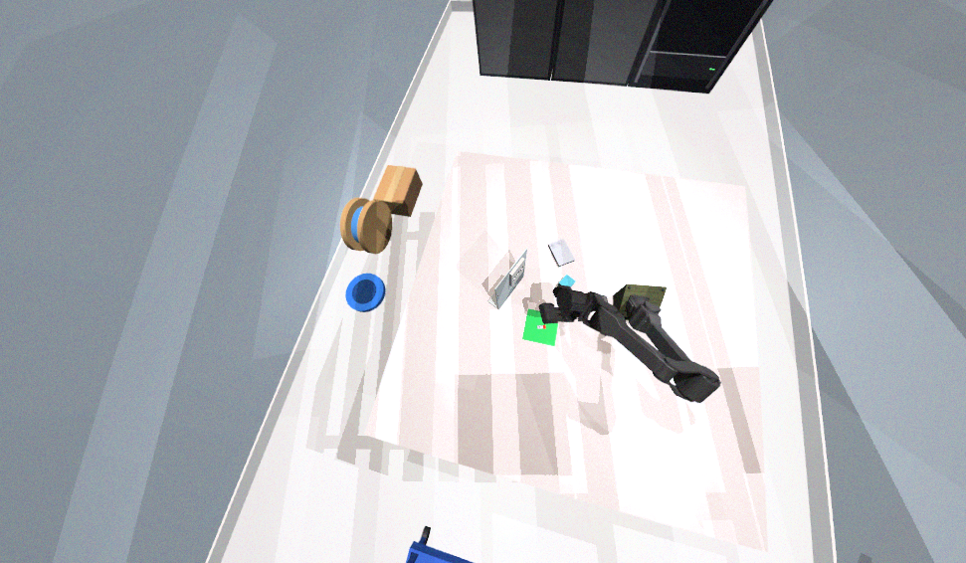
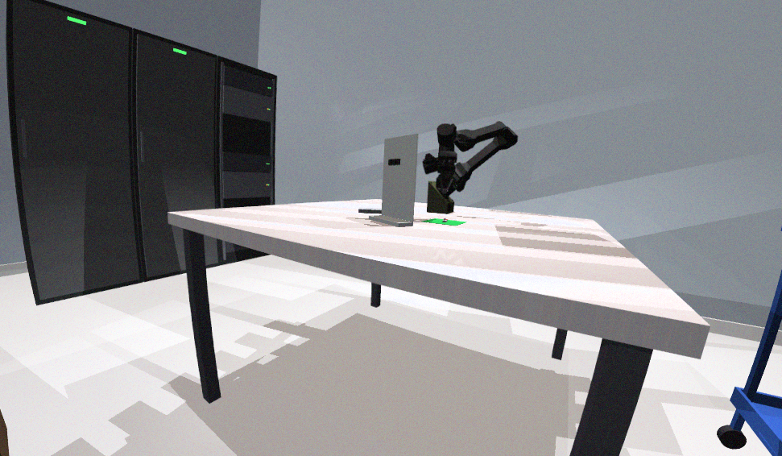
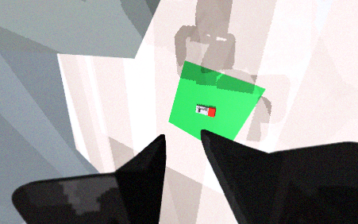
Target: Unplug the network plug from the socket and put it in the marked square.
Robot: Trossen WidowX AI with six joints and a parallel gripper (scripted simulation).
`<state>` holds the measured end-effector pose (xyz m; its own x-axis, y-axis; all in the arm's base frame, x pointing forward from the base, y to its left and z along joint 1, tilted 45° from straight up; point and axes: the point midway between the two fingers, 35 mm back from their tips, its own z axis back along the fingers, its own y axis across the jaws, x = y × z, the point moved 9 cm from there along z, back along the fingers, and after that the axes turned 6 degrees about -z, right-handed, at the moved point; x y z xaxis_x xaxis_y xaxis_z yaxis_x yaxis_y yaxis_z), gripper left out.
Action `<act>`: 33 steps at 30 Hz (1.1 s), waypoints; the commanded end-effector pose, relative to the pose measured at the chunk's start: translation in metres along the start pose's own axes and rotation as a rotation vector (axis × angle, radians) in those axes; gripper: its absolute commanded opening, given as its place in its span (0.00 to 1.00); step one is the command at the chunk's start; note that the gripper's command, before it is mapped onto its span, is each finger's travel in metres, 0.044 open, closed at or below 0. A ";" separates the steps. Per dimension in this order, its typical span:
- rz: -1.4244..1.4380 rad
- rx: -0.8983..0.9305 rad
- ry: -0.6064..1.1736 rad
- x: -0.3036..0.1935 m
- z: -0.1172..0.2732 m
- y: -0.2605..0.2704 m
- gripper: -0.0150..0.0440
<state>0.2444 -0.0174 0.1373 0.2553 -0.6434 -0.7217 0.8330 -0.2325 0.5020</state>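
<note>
Plug (image 3: 205, 110), unlabelled, lies inside green square (image 3: 234, 113), fingers empty.

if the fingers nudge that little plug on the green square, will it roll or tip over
Probably neither: the plug looks boxy and lies flat inside the green square, so it should slide. It looks small and likely light, so a nudge could skid it off.

This looks like a server room or network lab. Tall black equipment cabinets (image 2: 76, 153) with small green status lights line one wall, the last of them an open rack (image 2: 247, 135) of stacked units. A pale bench (image 2: 495, 266) on dark legs stands on a light floor between plain grey walls. Beside it lie a wooden cable spool (image 1: 365, 224), a cardboard box (image 1: 398, 189) and a blue cart (image 2: 770, 340).
</note>
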 end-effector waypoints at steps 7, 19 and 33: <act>0.009 0.010 0.007 -0.003 0.013 0.007 0.52; 0.000 0.001 -0.001 -0.002 0.025 0.016 0.52; 0.005 -0.003 -0.006 -0.003 0.055 0.040 0.52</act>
<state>0.2481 -0.0581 0.1770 0.2471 -0.6481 -0.7204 0.8384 -0.2298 0.4943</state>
